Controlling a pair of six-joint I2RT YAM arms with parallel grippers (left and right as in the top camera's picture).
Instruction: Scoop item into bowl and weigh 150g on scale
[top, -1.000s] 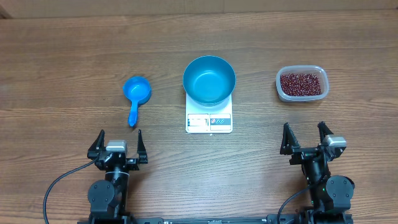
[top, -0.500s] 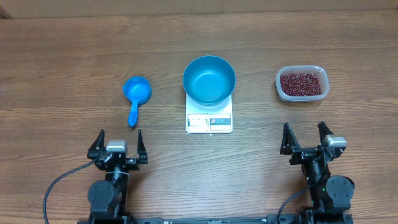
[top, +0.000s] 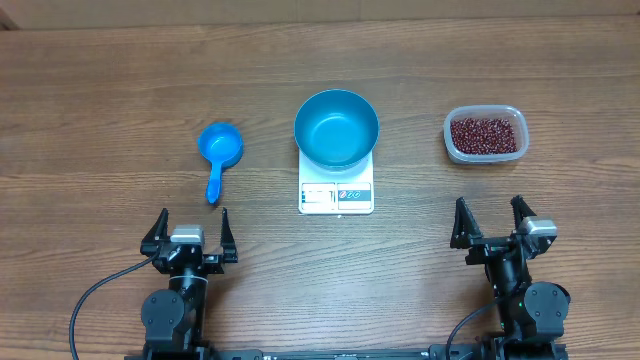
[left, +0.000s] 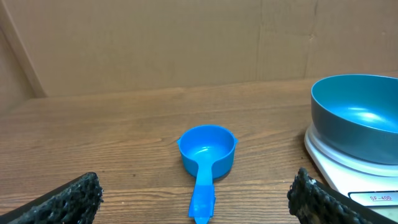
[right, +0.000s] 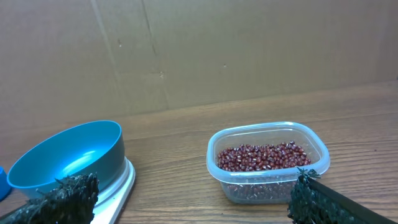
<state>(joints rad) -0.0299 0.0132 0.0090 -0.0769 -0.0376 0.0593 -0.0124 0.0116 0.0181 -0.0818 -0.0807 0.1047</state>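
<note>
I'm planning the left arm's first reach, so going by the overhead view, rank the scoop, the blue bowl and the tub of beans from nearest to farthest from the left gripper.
From the left gripper:
1. Scoop, just ahead of it, handle end closest.
2. Blue bowl, on the scale at table center.
3. Tub of beans, far across on the right side.

Wood-grain table (top: 100, 90), brown planks running left-right. 3 things sit directly on it. Blue scoop (top: 219, 150) lies just ahead of the left gripper (top: 189, 228), handle pointing back toward it, cup end farther away; nothing in the cup. White scale (top: 336, 188) sits ahead and to the right of that gripper, approx mid-table, display edge facing the arms; it's ahead-left of the right gripper (top: 490, 222). Clear plastic tub (top: 484, 135) sits ahead of the right gripper, a bit farther out than the scale. Scoop, scale & tub are well apart, roughly in one row. Both arm bases stand at the near edge.
</note>
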